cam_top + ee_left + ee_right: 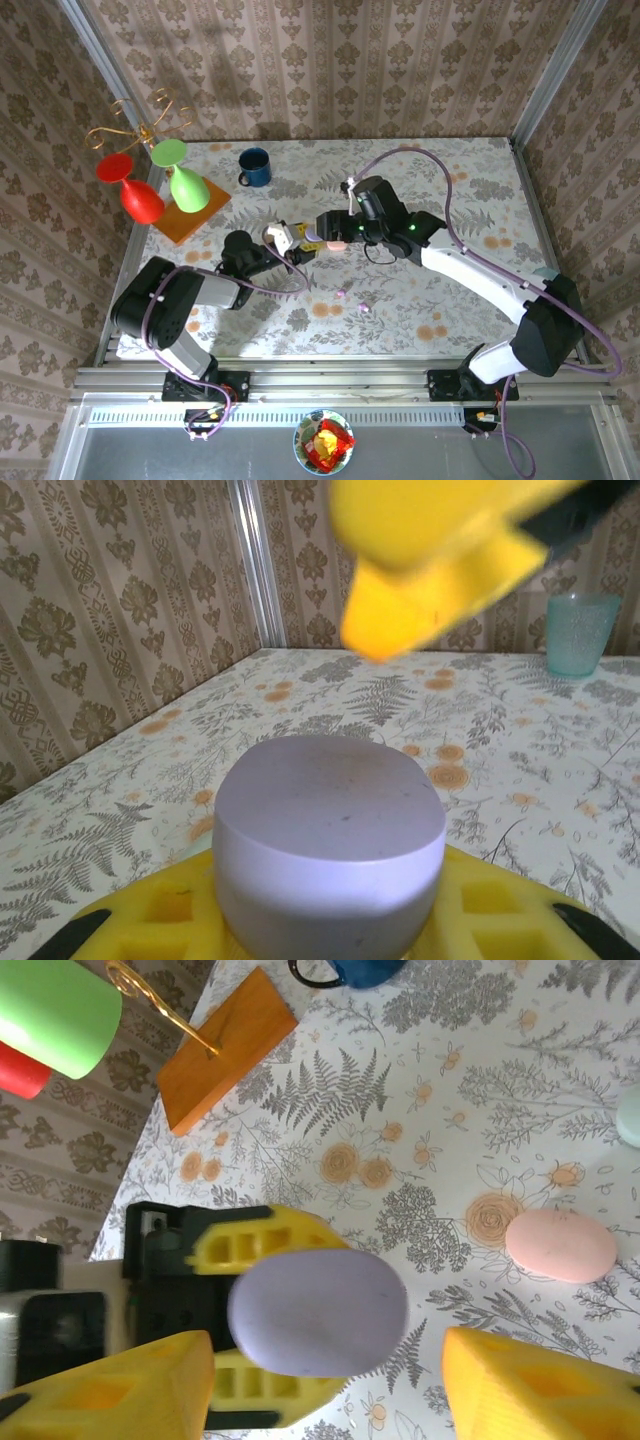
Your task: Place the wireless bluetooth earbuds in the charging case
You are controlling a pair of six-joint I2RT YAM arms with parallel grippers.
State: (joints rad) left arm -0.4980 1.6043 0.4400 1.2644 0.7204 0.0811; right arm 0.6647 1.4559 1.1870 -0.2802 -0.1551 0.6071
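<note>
Floral-patterned table (470, 200), damask-papered walls (350, 60); left jaws pinch the purple case (315, 1310), right jaws spread.

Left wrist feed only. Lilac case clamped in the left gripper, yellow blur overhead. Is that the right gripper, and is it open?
Observer: Yes, it's the right gripper. The right wrist view shows it open, with its fingers spread on either side of the lilac case and a clear gap on one side.
Operator: Where are the buds?
Observer: The top view shows two tiny earbuds loose on the table, the second at. Both are nearer the arm bases than the case, and neither is held.
</note>
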